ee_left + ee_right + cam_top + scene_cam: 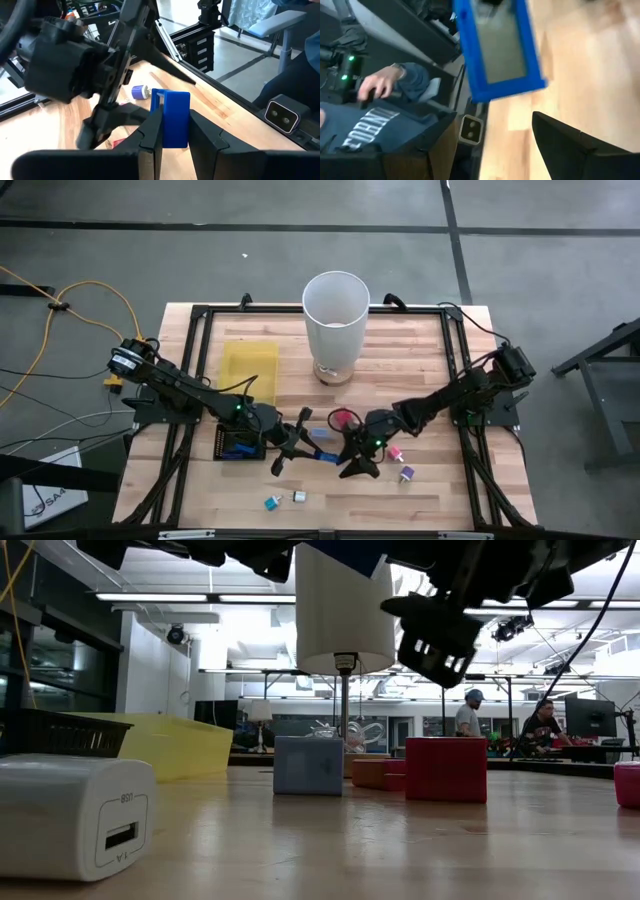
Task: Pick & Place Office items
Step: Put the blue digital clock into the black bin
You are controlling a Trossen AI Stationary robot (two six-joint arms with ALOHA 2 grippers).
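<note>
- Grey concrete floor (560, 240) surrounds the wooden table (440, 380), dark seams running across it.
- A yellow cable (70, 295) loops over the floor left of the table.
- Long ceiling lights (160, 597) glow overhead.
- Two people (540, 725) sit at distant desks.

Both arms are matte black, built of chunky jointed links with black cables along them — small green lights glow near each wrist. The left gripper (290, 445) and right gripper (358, 460) carry slim, dark, wedge-shaped fingers (152, 135).
</note>
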